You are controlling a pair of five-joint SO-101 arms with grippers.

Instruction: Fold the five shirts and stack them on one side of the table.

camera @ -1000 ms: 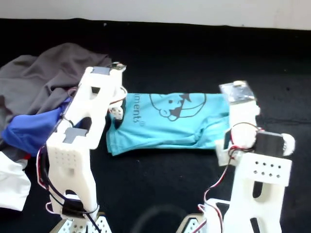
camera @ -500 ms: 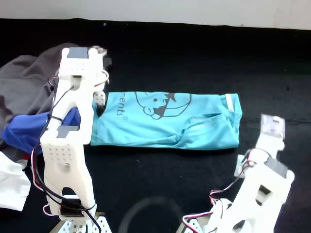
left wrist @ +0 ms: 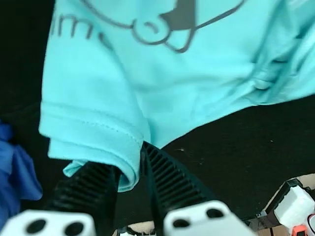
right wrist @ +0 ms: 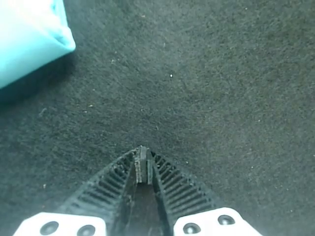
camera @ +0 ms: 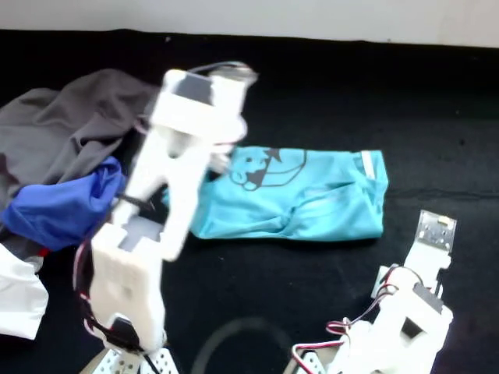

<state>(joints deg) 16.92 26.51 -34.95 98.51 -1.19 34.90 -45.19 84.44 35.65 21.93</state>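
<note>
High view: left gripper [left wrist: 141, 153], pinching the teal shirt [camera: 312, 199] hem, has carried it rightward; right gripper [right wrist: 142, 166] pressed together

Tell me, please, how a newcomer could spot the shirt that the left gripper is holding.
Start at the black table and look to its middle. There lies a turquoise shirt folded into a long band, one end pinched in the left gripper. Unlike the crumpled grey shirt, royal blue shirt and white shirt heaped beside the left arm, it bears a dark line drawing.
</note>
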